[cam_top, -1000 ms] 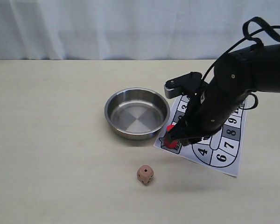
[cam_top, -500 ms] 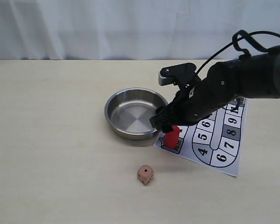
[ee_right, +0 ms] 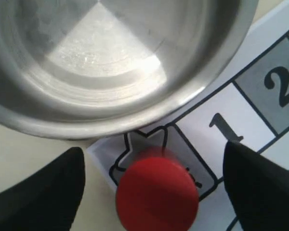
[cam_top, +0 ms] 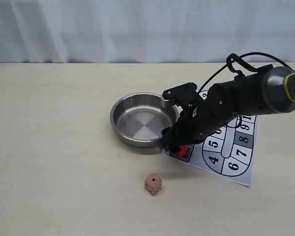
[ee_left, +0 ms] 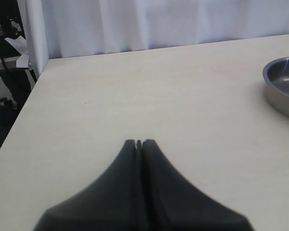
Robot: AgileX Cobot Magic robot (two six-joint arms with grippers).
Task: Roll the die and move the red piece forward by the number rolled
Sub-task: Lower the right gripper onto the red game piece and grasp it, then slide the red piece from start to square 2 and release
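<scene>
- Right claw (ee_right: pixel 153 179): released. Its two dark fingers (ee_right: pixel 43 192) stand either side of the red piece (ee_right: pixel 156 195), with a gap showing on both sides. You hold nothing yet.
- Right claw, exterior view (cam_top: pixel 179 142): low over the near-left corner of the game board (cam_top: pixel 238 164), with the arm reaching in from the right.
- Red piece, exterior view (cam_top: pixel 184 148): mostly hidden under the claw, only a sliver showing. It stands upright on the start panel, just ahead of square 1 (ee_right: pixel 222 129); square 2 (ee_right: pixel 279 86) comes next along the track.
- Steel bowl (cam_top: pixel 137 140): just beside the board corner. Its rim (ee_right: pixel 135 118) lies close to the red piece, so you have little room on that side.
- Die (cam_top: pixel 153 183): at rest on the desk (cam_top: pixel 64 157), nearer the camera than the bowl, off the board and apart from the claw. Its top face is too small to read.
- Left claw (ee_left: pixel 138 143): clenched on nothing, jaws pressed together over bare desk, well away from the board. It does not appear in the exterior view.
- Progress, as a judgement: the roll looks done, since the die lies loose on the desk. The move has not begun, as the piece sits at the start.
- Remaining: close on the piece, lift it, carry it forward by the rolled count, then set it down upright and let go.
</scene>
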